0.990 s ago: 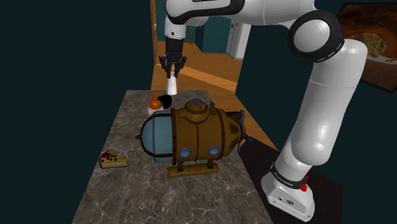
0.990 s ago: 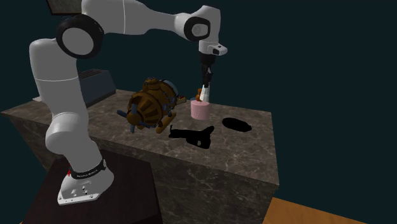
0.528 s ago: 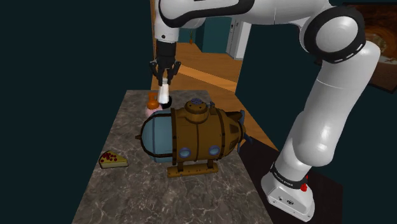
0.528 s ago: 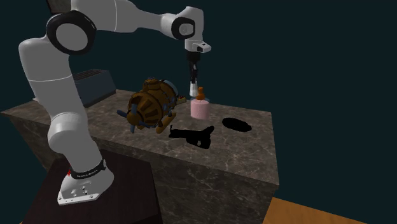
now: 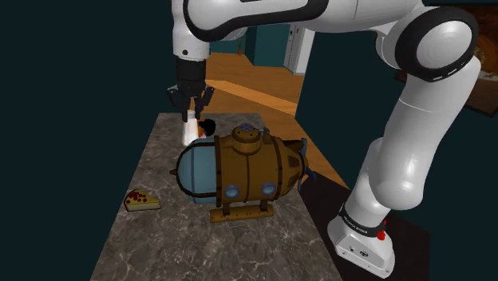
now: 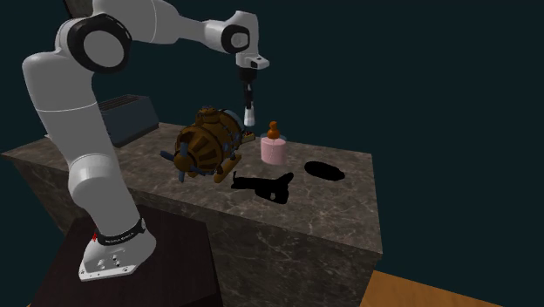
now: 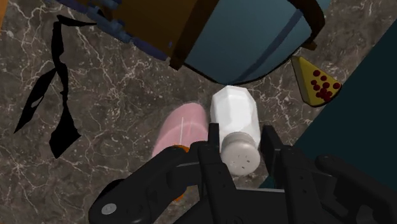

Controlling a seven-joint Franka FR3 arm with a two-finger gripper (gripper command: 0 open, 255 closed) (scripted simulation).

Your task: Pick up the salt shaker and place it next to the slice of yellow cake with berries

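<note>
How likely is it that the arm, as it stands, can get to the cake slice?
Probably yes. The tool holds the salt shaker above the counter beside the submarine model, and the strip of counter between there and the cake slice looks bare.

Countertop (image 5: 160, 239): dark veined stone, faint sheen noted. Submarine model (image 5: 247, 168): brown hull banded like wood, blue nose smooth. Salt shaker (image 7: 235, 111): white, smooth, faceted; cap dull grey, perforated. Arm (image 5: 415, 160) shell: glossy white.
</note>
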